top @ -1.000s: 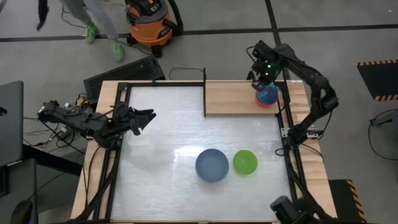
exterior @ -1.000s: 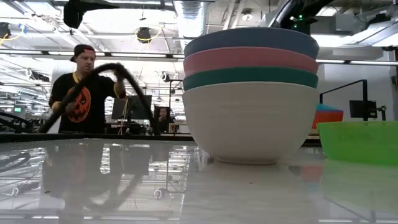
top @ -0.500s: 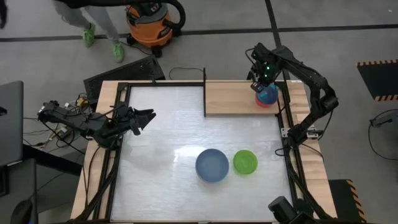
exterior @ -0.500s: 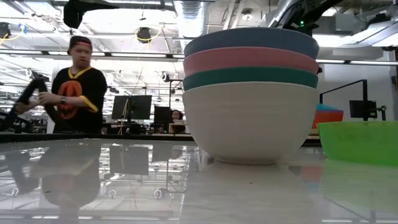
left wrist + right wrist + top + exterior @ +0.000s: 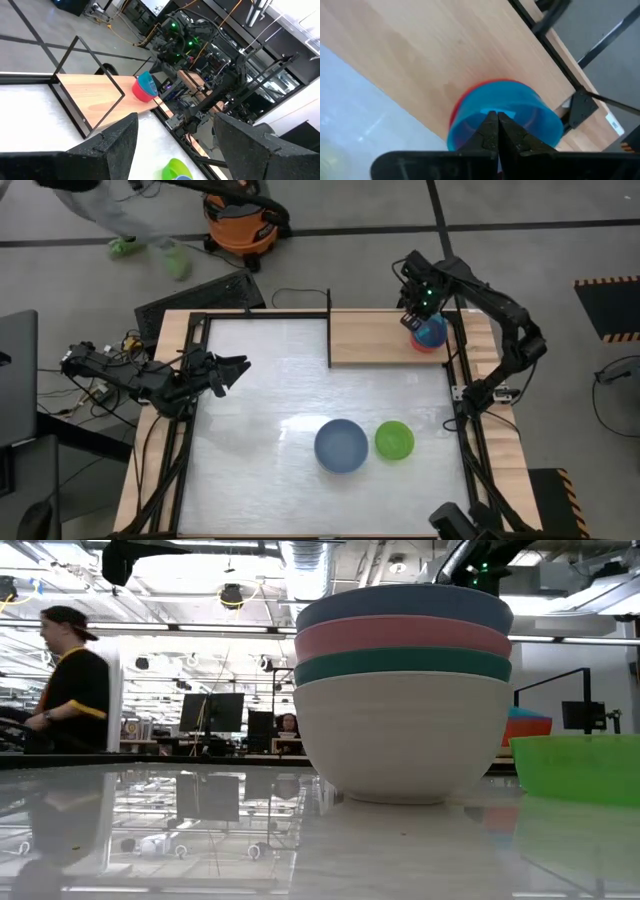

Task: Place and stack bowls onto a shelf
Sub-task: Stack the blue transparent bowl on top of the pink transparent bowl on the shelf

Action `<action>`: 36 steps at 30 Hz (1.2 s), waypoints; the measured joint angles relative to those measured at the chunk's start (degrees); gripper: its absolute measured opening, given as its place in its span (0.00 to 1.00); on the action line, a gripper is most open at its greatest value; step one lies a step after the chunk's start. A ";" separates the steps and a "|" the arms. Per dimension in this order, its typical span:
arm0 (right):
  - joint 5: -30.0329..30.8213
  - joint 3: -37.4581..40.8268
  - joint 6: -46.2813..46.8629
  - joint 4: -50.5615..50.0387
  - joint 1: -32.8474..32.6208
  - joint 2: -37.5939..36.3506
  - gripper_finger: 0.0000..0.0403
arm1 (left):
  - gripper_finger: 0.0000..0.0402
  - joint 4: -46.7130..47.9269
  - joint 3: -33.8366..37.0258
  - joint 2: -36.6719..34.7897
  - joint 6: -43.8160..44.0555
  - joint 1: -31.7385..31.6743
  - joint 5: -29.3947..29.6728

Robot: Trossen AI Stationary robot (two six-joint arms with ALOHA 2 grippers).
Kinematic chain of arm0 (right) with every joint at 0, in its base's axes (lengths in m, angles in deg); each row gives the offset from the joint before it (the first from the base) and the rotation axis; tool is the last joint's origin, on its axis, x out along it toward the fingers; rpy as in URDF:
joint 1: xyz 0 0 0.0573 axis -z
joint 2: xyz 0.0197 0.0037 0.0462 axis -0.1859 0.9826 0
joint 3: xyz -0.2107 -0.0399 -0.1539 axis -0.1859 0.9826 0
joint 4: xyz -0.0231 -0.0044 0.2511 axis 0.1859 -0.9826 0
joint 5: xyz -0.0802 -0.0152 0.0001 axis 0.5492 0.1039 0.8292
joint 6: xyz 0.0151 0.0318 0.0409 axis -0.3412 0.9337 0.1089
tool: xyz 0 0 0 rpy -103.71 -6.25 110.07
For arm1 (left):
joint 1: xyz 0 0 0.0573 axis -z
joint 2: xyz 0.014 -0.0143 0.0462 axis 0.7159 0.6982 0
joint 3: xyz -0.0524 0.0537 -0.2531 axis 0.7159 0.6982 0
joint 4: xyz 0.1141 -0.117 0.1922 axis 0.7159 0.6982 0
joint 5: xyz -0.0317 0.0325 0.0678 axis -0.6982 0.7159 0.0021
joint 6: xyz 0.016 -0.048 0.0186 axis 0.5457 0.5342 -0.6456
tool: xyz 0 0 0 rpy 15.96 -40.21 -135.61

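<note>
A small blue bowl [image 5: 430,331] sits nested in a red bowl [image 5: 456,107] at the right end of the wooden shelf [image 5: 380,338]. My right gripper [image 5: 498,116] is shut, with its tips just over the blue bowl [image 5: 530,117]. A stack of large bowls [image 5: 404,690], blue on pink on teal on white, stands on the white tabletop, and the blue one [image 5: 341,445] shows from above. A small green bowl [image 5: 394,440] rests to the right of the stack. My left gripper [image 5: 238,369] hovers open at the table's left edge. My right gripper comes at the small blue bowl from above, pointing down, with shut fingertips [image 5: 491,120] over its inside. I cannot tell whether they touch it. The bowl stays nested upright in the red bowl on the shelf.
Thin black posts [image 5: 329,330] frame the shelf's left end and the table's rim. The tabletop [image 5: 260,390] between my left gripper and the bowl stack is bare. An orange shop vacuum [image 5: 240,220] and a person [image 5: 70,680] are beyond the far edge.
My right gripper has edged slightly toward the table's left above the small bowls. The bowls have stayed where they were. The person behind the table has walked off to the left.
</note>
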 joint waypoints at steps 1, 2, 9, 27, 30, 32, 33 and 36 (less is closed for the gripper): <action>0.00 0.03 0.10 0.15 -0.08 0.06 0.05 | 0.61 0.00 0.00 -0.01 0.00 0.00 -0.01; 0.00 0.18 0.14 0.62 -0.05 0.17 0.06 | 0.61 0.00 0.00 0.01 0.00 -0.02 0.01; 0.00 3.57 -0.02 2.15 0.38 0.92 0.05 | 0.61 0.00 0.00 -0.01 0.00 0.00 -0.01; 0.02 3.62 0.24 7.13 3.38 0.85 0.06 | 0.61 0.00 0.00 0.01 -0.02 -0.01 -0.43; 0.00 3.62 0.28 7.59 4.28 0.85 0.06 | 0.61 0.00 0.00 -0.01 -0.02 -0.02 -0.43; 0.00 3.62 0.27 7.46 4.63 0.85 0.06 | 0.61 0.00 0.00 0.01 -0.02 -0.01 -0.43; 0.06 3.62 0.19 7.72 4.66 0.85 0.06 | 0.61 0.00 0.00 0.00 -0.02 0.00 -0.43; 0.41 3.63 -0.02 9.57 4.53 0.12 0.06 | 0.61 0.00 0.00 -0.01 -0.02 0.00 -0.42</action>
